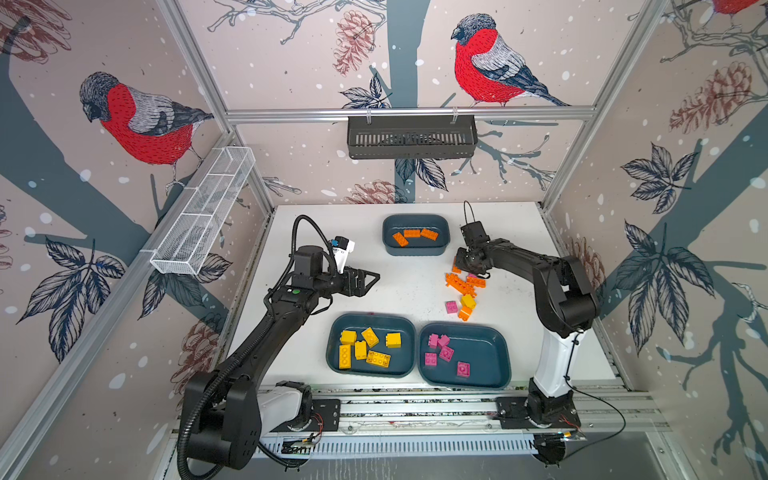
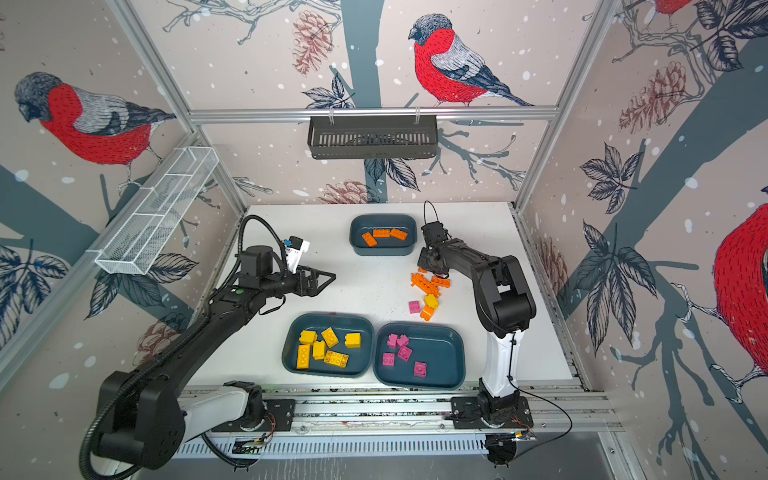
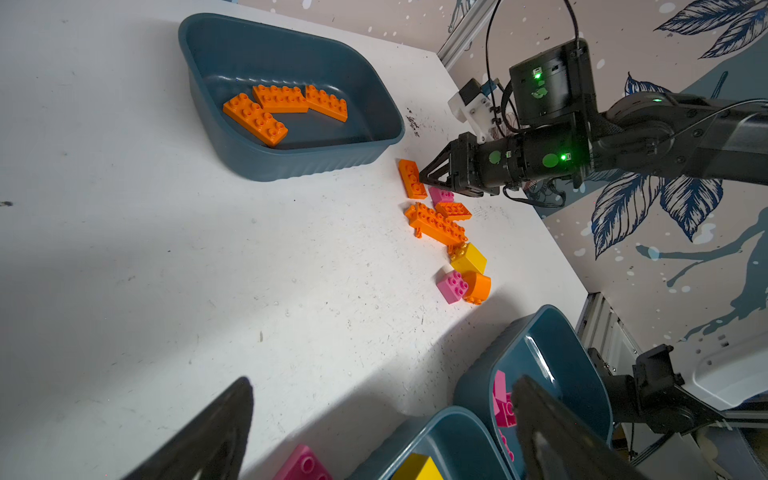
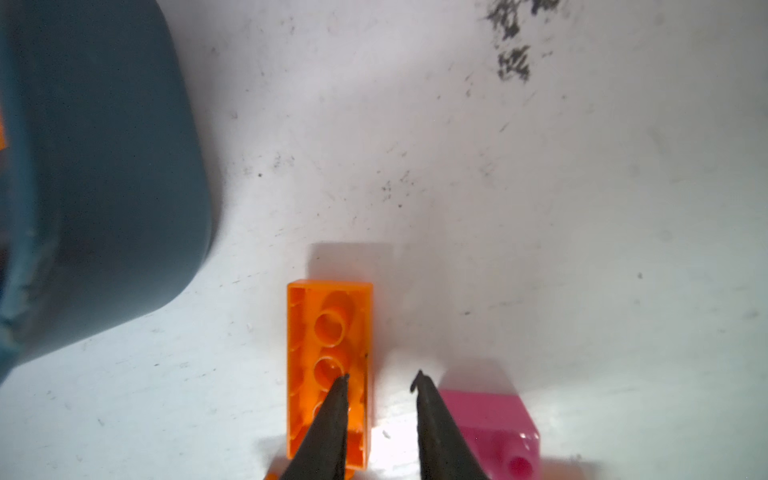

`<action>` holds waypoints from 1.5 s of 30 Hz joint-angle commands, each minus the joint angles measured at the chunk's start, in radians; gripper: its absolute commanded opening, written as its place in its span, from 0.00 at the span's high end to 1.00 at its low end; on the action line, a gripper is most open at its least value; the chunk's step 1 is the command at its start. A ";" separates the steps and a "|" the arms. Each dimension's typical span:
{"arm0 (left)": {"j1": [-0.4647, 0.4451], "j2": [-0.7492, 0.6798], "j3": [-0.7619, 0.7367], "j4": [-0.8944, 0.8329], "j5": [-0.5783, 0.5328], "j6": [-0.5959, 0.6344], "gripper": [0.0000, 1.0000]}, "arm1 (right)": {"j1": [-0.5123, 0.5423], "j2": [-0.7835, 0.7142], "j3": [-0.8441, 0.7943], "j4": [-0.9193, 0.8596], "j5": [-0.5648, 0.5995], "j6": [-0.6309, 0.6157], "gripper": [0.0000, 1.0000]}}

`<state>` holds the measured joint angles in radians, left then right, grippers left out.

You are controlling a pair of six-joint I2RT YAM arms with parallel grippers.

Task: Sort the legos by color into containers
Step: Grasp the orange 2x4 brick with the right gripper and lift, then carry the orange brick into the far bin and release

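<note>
My right gripper (image 4: 381,376) is drawn in on one long wall of an orange lego (image 4: 328,332). One finger lies in its hollow underside and the other outside that wall, next to a pink lego (image 4: 486,419). More loose legos (image 1: 463,284) lie in a heap just in front of it. The back container (image 1: 388,243) holds three orange legos. The front left container (image 1: 401,361) holds several yellow ones, and the front right container (image 1: 482,353) several pink ones. My left gripper (image 1: 372,284) hovers wide open and empty left of centre.
A pink lego (image 3: 303,463) lies on the table under my left gripper. A black slotted basket (image 1: 411,137) hangs on the back wall and a white mesh basket (image 1: 203,212) on the left wall. The right wall stands close behind the right arm.
</note>
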<state>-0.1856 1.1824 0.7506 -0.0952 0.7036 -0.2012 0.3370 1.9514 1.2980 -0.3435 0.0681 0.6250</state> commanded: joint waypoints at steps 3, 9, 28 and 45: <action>0.003 0.000 0.005 0.002 0.015 0.019 0.04 | -0.005 -0.022 -0.003 0.043 -0.047 0.013 0.64; 0.006 -0.013 0.007 -0.026 0.004 0.022 0.04 | -0.007 0.025 0.041 0.037 -0.068 -0.014 0.37; 0.009 -0.020 0.004 -0.034 0.004 0.030 0.04 | 0.040 0.107 0.103 -0.073 0.130 -0.120 0.70; 0.015 -0.023 0.015 -0.006 0.016 0.035 0.04 | 0.100 0.209 0.569 -0.099 -0.050 -0.189 0.76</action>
<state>-0.1734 1.1614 0.7525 -0.1242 0.7044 -0.1837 0.4244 2.1063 1.7954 -0.4133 0.0586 0.4496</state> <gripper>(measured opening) 0.962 0.317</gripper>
